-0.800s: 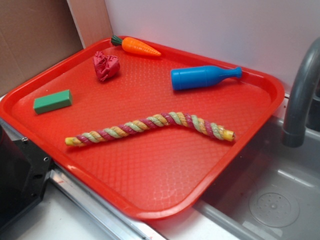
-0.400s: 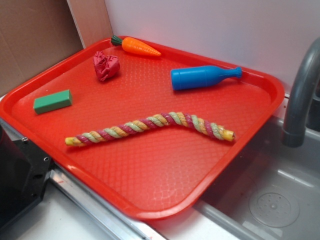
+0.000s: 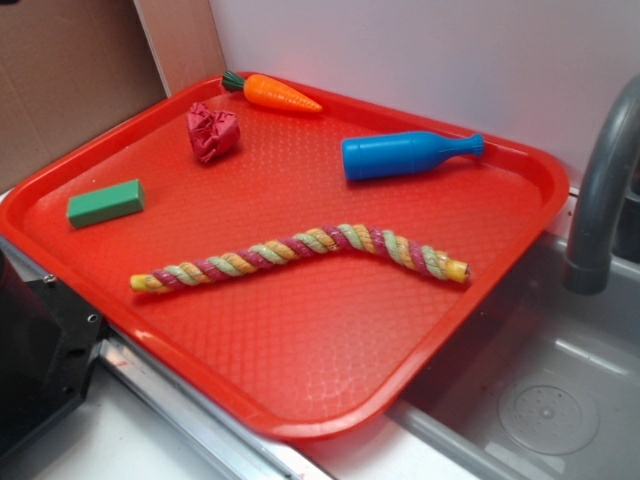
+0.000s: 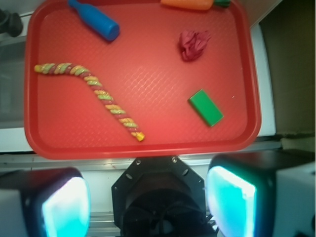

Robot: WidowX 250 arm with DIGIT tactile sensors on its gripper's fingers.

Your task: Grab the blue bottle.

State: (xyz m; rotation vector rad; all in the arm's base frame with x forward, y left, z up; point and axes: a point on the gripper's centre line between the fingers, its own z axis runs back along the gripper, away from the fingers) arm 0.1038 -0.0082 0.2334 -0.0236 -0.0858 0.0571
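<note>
**Blue bottle lying untouched at the far side of the tray**

A small bright blue plastic bottle (image 3: pixel 405 154) is seen lying on its side on a red textured plastic tray (image 3: pixel 300 360), near the tray's far rim in the exterior view, neck pointing toward the grey curved faucet (image 3: pixel 600 190). In the wrist view the bottle (image 4: pixel 95 19) is found at the upper left, partly cut off by the picture's edge.

Other items noted on the tray, all apart from the bottle: an orange toy carrot with a green top (image 3: pixel 272 92) at the far corner; a crumpled red wad (image 3: pixel 212 131) just in front of the carrot; a green rectangular block (image 3: pixel 105 203) toward the left edge; a long twisted rope of yellow, pink and green strands (image 3: pixel 300 255) laid across the middle.

The gripper (image 4: pixel 148 197) is seen only in the wrist view, off the tray's near edge. Its two fingers (image 4: pixel 64 205) are held wide apart, and nothing is held between them.

A grey metal sink (image 3: pixel 550 390) is noted beside the tray.
</note>
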